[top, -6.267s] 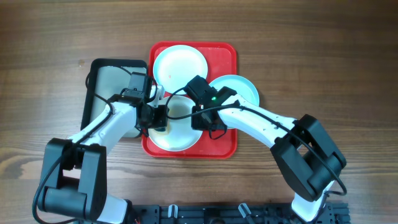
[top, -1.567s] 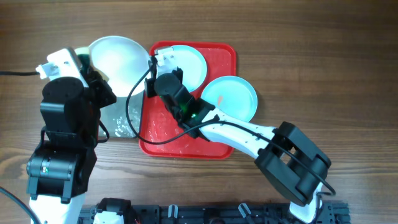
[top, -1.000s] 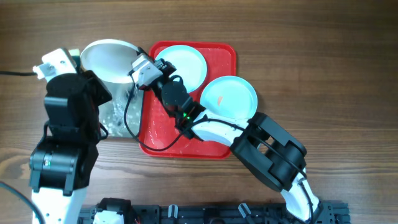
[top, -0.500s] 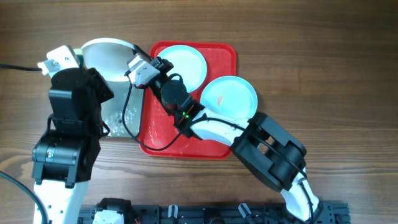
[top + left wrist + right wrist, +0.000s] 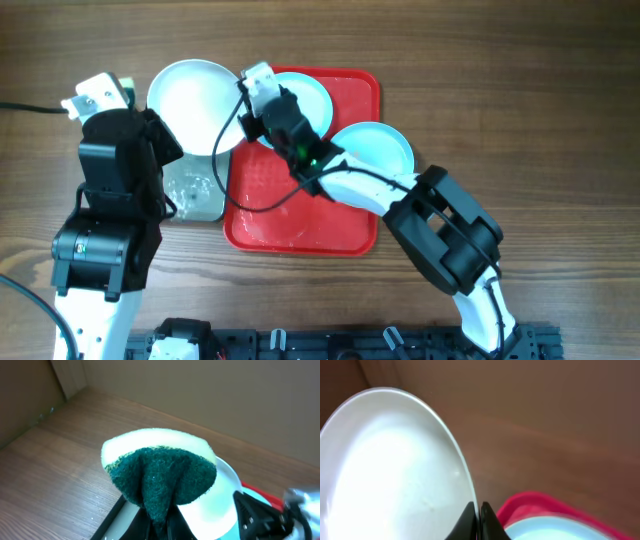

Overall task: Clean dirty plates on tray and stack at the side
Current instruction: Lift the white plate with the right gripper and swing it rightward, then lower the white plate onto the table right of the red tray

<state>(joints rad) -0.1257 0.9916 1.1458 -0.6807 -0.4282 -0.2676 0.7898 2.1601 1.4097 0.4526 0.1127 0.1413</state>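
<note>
My right gripper (image 5: 244,108) is shut on the right rim of a white plate (image 5: 192,105) and holds it in the air at the far left, above the dark grey tray. In the right wrist view the jaws (image 5: 478,516) pinch that plate's edge (image 5: 390,470). My left gripper (image 5: 160,522) is shut on a yellow and green sponge (image 5: 160,470), just left of the held plate (image 5: 222,497). A second plate (image 5: 305,100) lies at the far end of the red tray (image 5: 300,200). A third plate (image 5: 378,150), pale aqua, overlaps the tray's right rim.
A dark grey metal tray (image 5: 192,195) with wet spots lies left of the red tray, partly under my left arm (image 5: 115,190). A black cable runs off the table's left edge. Bare wooden table lies to the right and in front.
My right gripper has swung the held plate up and to the left. The left arm with the sponge has risen high and moved to the left.
</note>
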